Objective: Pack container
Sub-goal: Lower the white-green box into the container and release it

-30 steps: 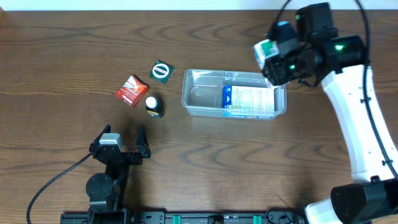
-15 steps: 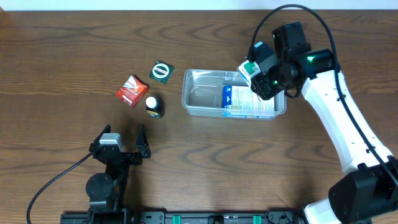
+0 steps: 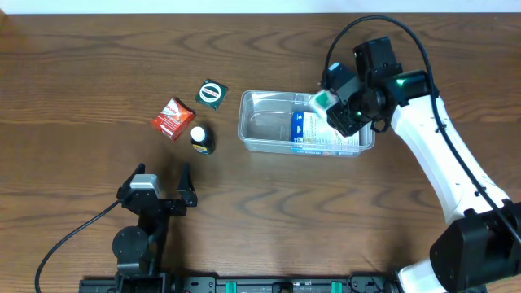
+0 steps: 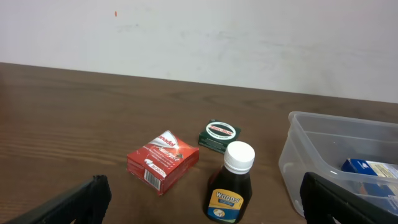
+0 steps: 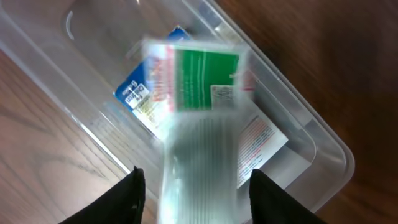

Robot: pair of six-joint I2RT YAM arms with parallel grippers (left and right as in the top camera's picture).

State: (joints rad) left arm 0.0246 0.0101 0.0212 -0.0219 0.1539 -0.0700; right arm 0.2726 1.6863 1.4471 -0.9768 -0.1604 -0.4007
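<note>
The right arm (image 3: 452,167), right of the container (image 3: 245,124), has white links, black joints, a green light (image 3: 400,80) and a looping black cable (image 3: 358,28); the left arm (image 3: 151,216), lower-left of it, is black with a grey cap.

The container (image 3: 262,129), a shallow clear plastic tub (rounded corners, raised rim), sits upright on the wooden table (image 3: 326,212), right of centre, its left half bare and a blue-and-white packet (image 3: 317,138) lying flat in its right half.
</note>
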